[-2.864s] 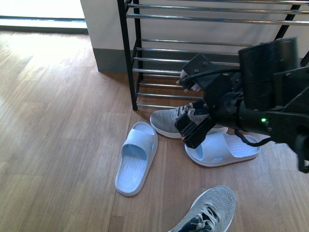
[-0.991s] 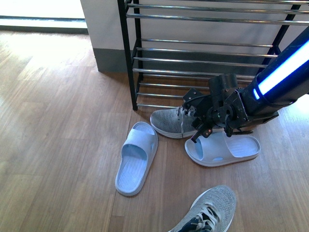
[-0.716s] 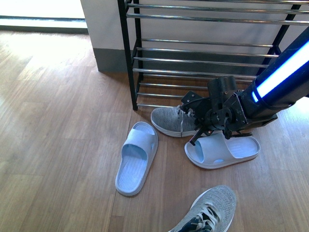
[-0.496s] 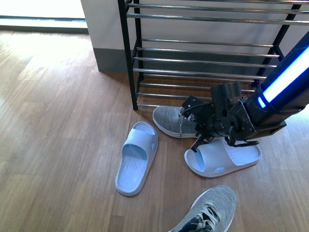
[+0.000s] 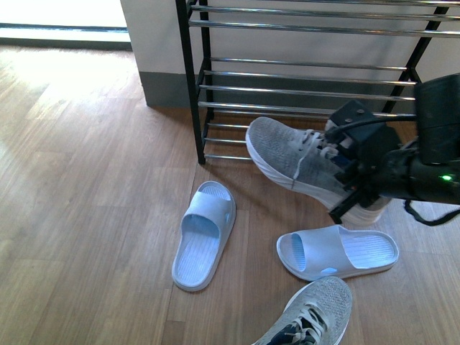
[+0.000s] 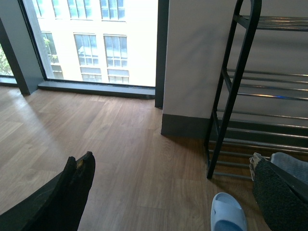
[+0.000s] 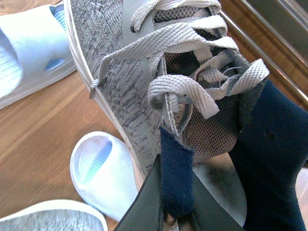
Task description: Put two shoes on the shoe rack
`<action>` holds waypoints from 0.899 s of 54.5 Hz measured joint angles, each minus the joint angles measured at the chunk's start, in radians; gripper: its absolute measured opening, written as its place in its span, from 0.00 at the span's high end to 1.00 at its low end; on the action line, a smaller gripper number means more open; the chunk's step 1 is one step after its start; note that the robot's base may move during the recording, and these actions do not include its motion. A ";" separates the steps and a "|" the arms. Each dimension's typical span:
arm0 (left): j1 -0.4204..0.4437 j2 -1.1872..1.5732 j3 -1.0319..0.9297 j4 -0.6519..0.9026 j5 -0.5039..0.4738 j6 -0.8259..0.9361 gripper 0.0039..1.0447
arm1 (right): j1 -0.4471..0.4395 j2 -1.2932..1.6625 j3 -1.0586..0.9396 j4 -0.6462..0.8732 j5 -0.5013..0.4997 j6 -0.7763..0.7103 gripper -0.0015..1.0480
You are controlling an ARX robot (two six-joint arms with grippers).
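My right gripper (image 5: 346, 188) is shut on the dark collar of a grey knit sneaker (image 5: 295, 159) and holds it tilted above the floor, its toe toward the shoe rack's (image 5: 287, 88) low chrome rods. Close up, the sneaker (image 7: 139, 91) fills the right wrist view, with that gripper (image 7: 175, 211) pinching the collar. A second grey sneaker (image 5: 310, 315) lies at the near edge. Two pale blue sandals (image 5: 204, 234) (image 5: 339, 251) lie on the wood floor. My left gripper (image 6: 175, 202) hangs open over bare floor left of the rack (image 6: 236, 96), with one sandal's toe (image 6: 228, 219) below it.
A grey-skirted wall column (image 5: 154, 65) stands just left of the rack's black side frame (image 5: 190, 79). Wood floor stretches left toward a bright window (image 6: 96, 38). Only the right sandal lies under the held sneaker.
My right gripper closed on the grey sneaker's collar and lifted it off the floor, up and to the right. The right sandal slid nearer and to the right.
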 joint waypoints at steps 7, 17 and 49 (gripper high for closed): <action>0.000 0.000 0.000 0.000 0.000 0.000 0.09 | -0.064 -0.141 -0.154 0.008 -0.033 0.040 0.98; 0.000 0.000 0.000 0.000 0.000 0.000 0.09 | -0.218 -0.457 -0.378 0.102 -0.021 0.240 0.98; 0.000 0.000 0.000 0.000 0.000 0.000 0.09 | -0.408 -1.182 -0.694 -0.045 -0.089 0.520 0.98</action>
